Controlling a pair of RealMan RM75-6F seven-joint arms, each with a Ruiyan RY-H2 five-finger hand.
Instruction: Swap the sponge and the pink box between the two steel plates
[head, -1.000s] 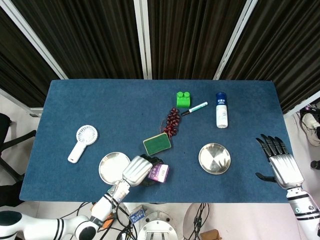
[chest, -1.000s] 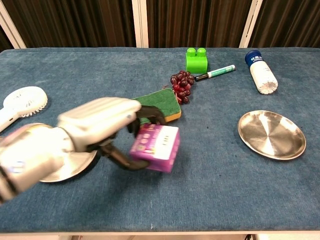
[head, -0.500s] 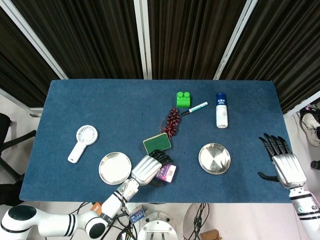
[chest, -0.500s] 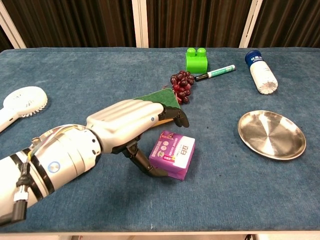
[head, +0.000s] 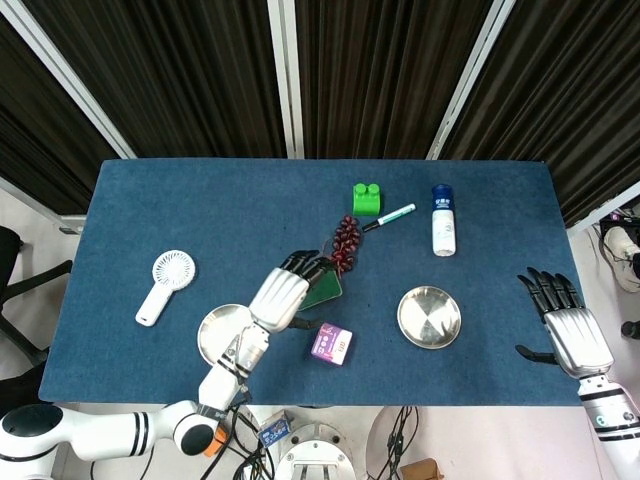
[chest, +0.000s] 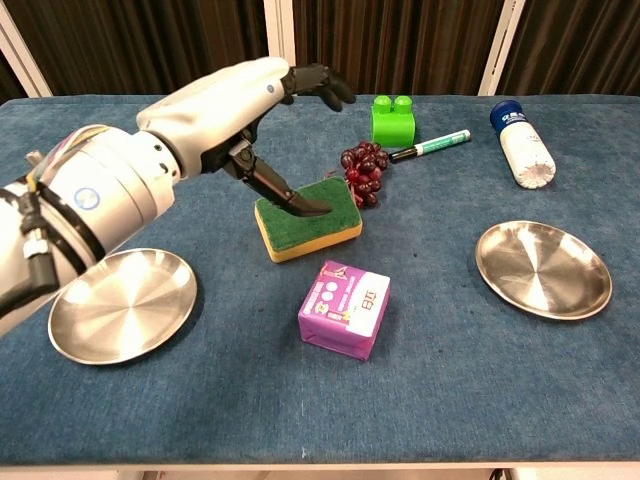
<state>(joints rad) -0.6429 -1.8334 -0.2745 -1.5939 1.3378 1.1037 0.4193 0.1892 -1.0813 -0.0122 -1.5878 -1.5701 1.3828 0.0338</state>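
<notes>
The left hand (chest: 235, 105) has let go of the pink box (chest: 345, 308). A second ago its fingers (chest: 318, 82) were wrapped around the box low in the chest view; half a second ago they were opening beside it on the cloth. Now they are spread and hold nothing, raised in the upper middle of that frame. The thumb points down toward the sponge (chest: 307, 226), its tip over or on the green top a little right of its middle; I cannot tell whether it touches. The other fingers reach past the sponge's far edge, above it.

So the box has been parked on the blue bench (chest: 450, 400), in neither dish, and the hand appears to be going for the sponge. That would fit moving things in stages, though it is only a reading of the pose.

The box lies below the sponge in the chest view, clear of the fingers and a little right of them, near the frame's centre. In the head view it sits between the two dishes, about midway. Both plates are bare.

The right hand (head: 561, 326) hangs over the bench's right edge, at the lower right of the head view, fingers apart and holding nothing.

A bunch of dark grapes (chest: 363, 172) lies just beyond the sponge's upper right corner, close enough to be nudged during a grasp.
</notes>
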